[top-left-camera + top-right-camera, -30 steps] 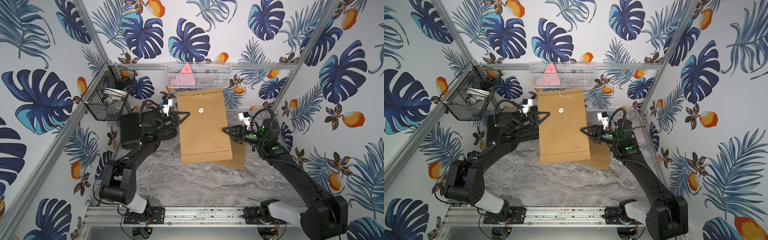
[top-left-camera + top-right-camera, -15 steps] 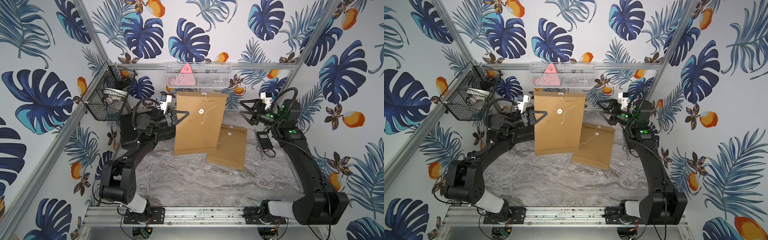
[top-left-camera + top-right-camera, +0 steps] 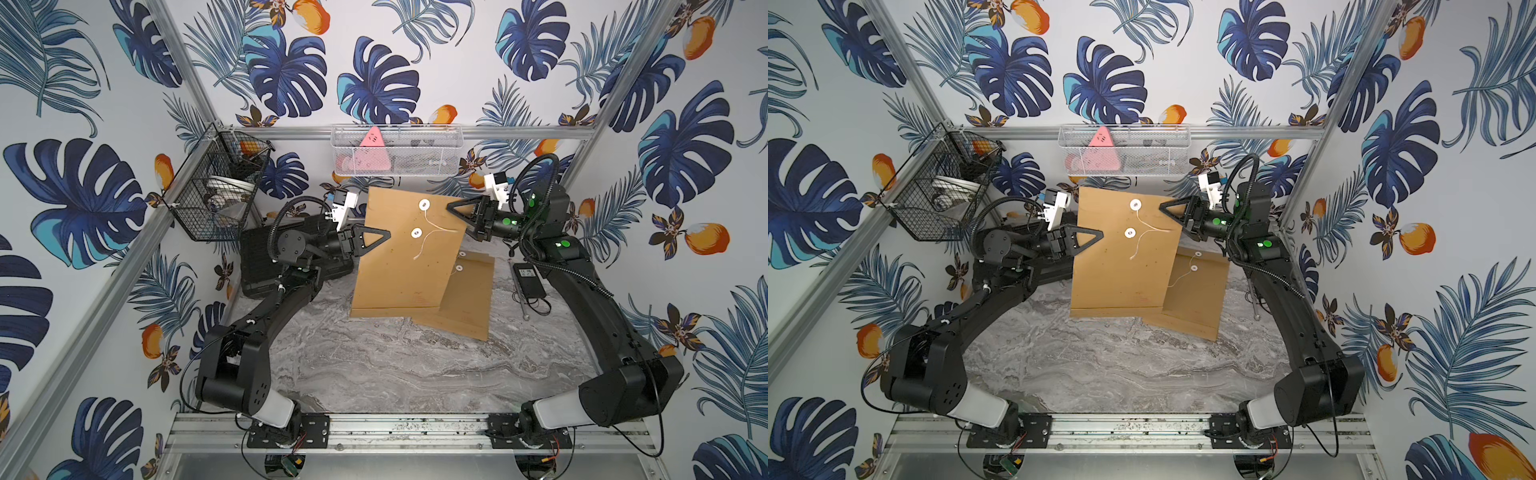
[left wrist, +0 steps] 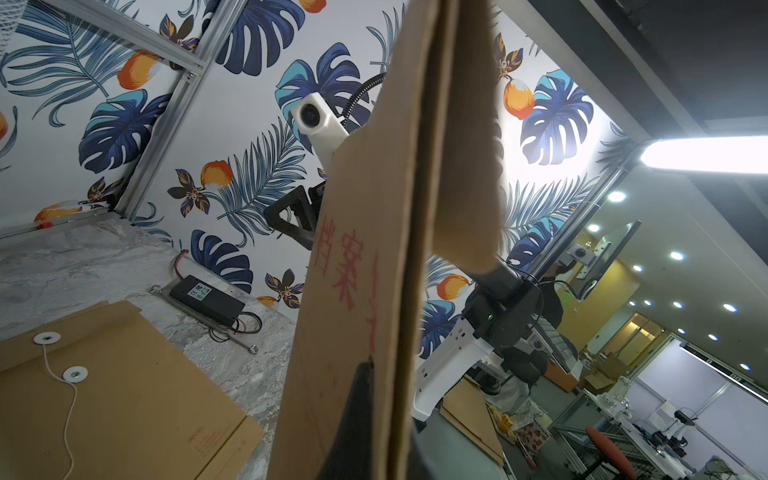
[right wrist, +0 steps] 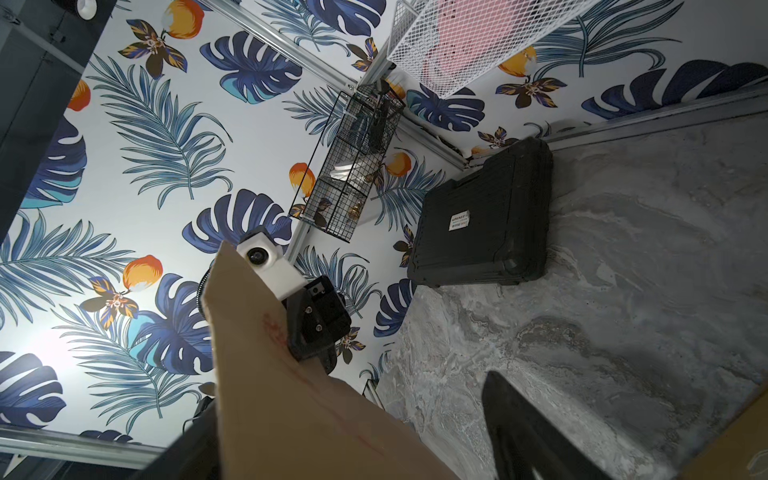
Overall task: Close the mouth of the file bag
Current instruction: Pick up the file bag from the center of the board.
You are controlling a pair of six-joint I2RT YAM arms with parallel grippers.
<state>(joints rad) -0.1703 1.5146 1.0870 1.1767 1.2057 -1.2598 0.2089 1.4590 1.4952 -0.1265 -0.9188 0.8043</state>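
Note:
A brown file bag (image 3: 399, 257) (image 3: 1121, 266) stands upright above the table, its flap end toward the back wall. Two white disc clasps (image 3: 424, 204) and a loose white string (image 3: 432, 230) show on its face. My left gripper (image 3: 386, 236) (image 3: 1100, 237) (image 4: 390, 436) is shut on the bag's left edge. My right gripper (image 3: 451, 210) (image 3: 1162, 208) (image 5: 365, 440) is open at the bag's upper right edge. The paper (image 5: 291, 395) lies against one of its jaws, and the other finger (image 5: 523, 428) stands well apart.
A second brown file bag (image 3: 465, 299) (image 4: 104, 395) lies flat on the marble table under the held one. A black case (image 3: 266, 266) sits at the back left, a power adapter (image 3: 528, 280) at the right. A black wire basket (image 3: 216, 191) and a white mesh basket (image 3: 395, 153) hang on the walls.
My right gripper let go low on the bag's right side, swung out toward the back right, and has come in at the upper right edge. The left gripper has kept its grip.

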